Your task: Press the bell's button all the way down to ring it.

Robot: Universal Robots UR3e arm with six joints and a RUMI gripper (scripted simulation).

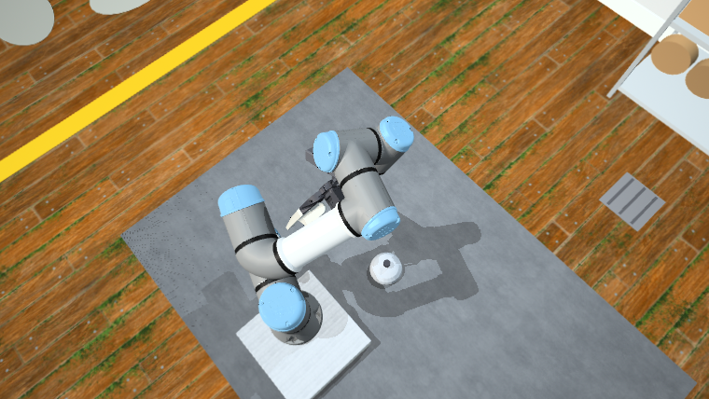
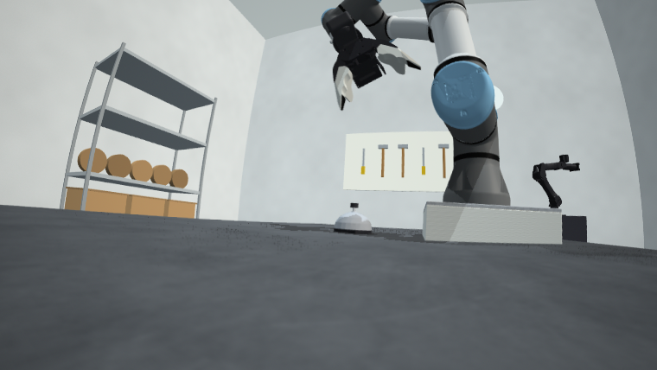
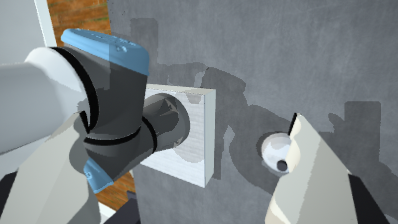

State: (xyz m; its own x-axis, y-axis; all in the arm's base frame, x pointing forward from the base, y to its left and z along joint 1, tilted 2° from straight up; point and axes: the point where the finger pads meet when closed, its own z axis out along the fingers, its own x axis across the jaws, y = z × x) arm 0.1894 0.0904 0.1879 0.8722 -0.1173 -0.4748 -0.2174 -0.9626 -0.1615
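Plank floor [image 1: 495,59], pale walls [image 2: 294,137], shelf rack [image 2: 97,124].

White domed bell [image 1: 385,268], upright, black button [image 2: 354,205] raised

Light is even and bright, no glare. Top view: the arm [image 1: 317,238] throws a hard-edged, blocky shadow to the right across the grey mat [image 1: 495,317], w/ speckled dither at the mat's left edge. Exterior view: low angle, walls bow at the edges. Wrist view: sharp throughout, no blur.
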